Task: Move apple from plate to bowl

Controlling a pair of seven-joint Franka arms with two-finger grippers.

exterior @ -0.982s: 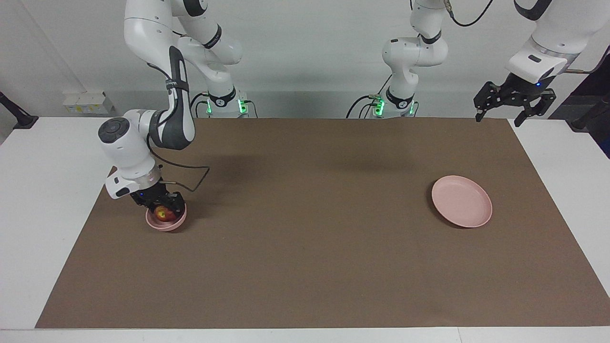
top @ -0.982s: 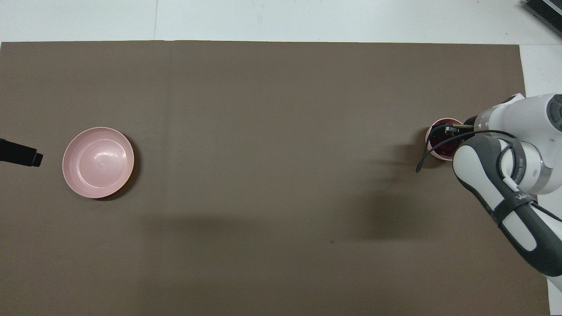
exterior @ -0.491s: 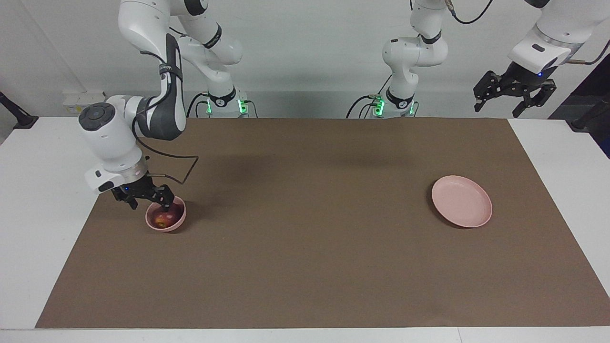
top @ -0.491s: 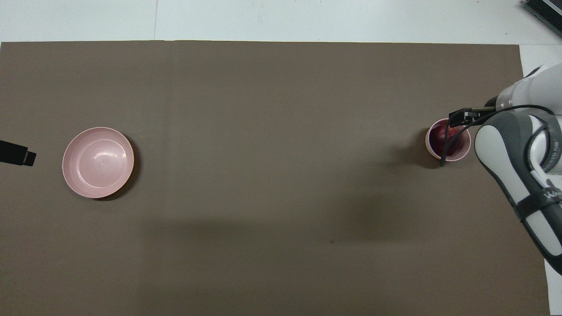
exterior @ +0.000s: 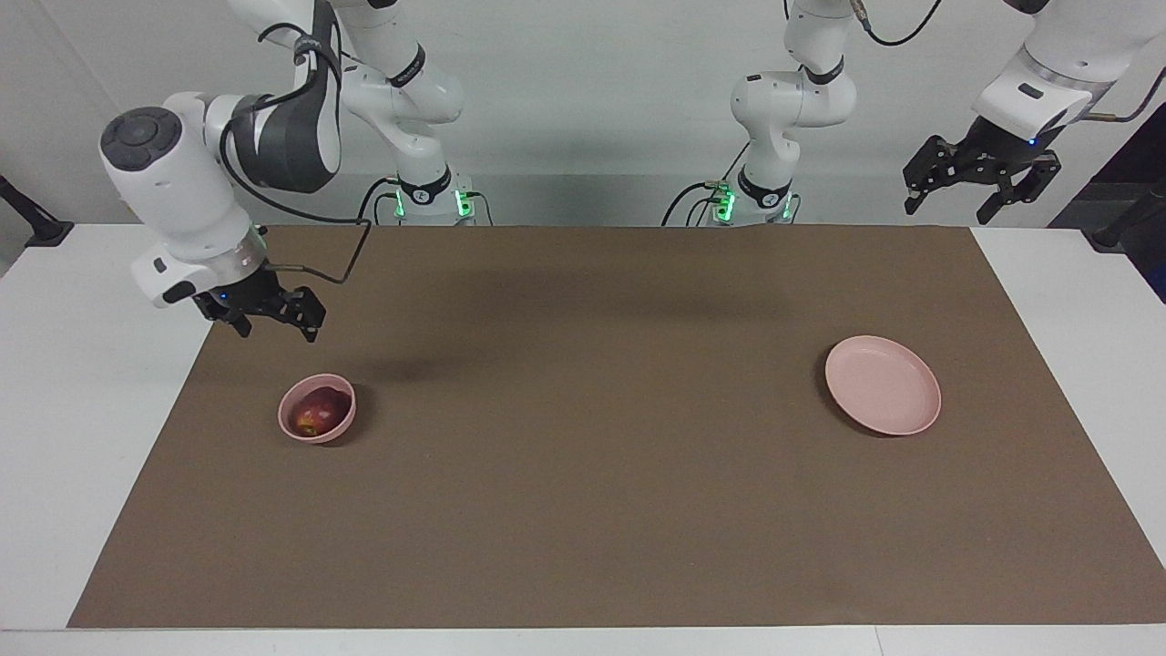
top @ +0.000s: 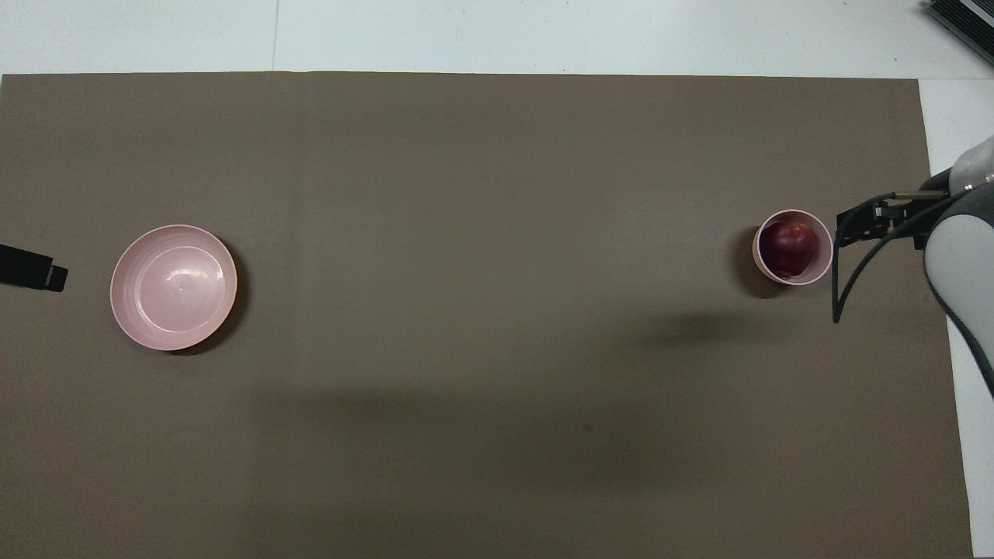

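The dark red apple (exterior: 314, 417) lies in the small deep pink bowl (exterior: 286, 424) toward the right arm's end of the mat; both also show in the overhead view, apple (top: 792, 244) and bowl (top: 821, 268). My right gripper (exterior: 276, 330) is open and empty, raised over the mat beside the bowl and clear of it. The flat pink plate (exterior: 882, 396) is empty at the left arm's end, and also shows from overhead (top: 173, 287). My left gripper (exterior: 947, 211) is open and empty, held high over the mat's edge at that end, where the arm waits.
A brown mat (exterior: 583, 474) covers the white table (exterior: 91, 383). Nothing else stands between bowl and plate. One fingertip (top: 35, 269) of the left gripper shows from overhead beside the plate.
The right gripper, which was down in the bowl around the apple, has opened, risen and drawn back toward the right arm's end. The apple stays in the bowl. The left gripper rose slightly.
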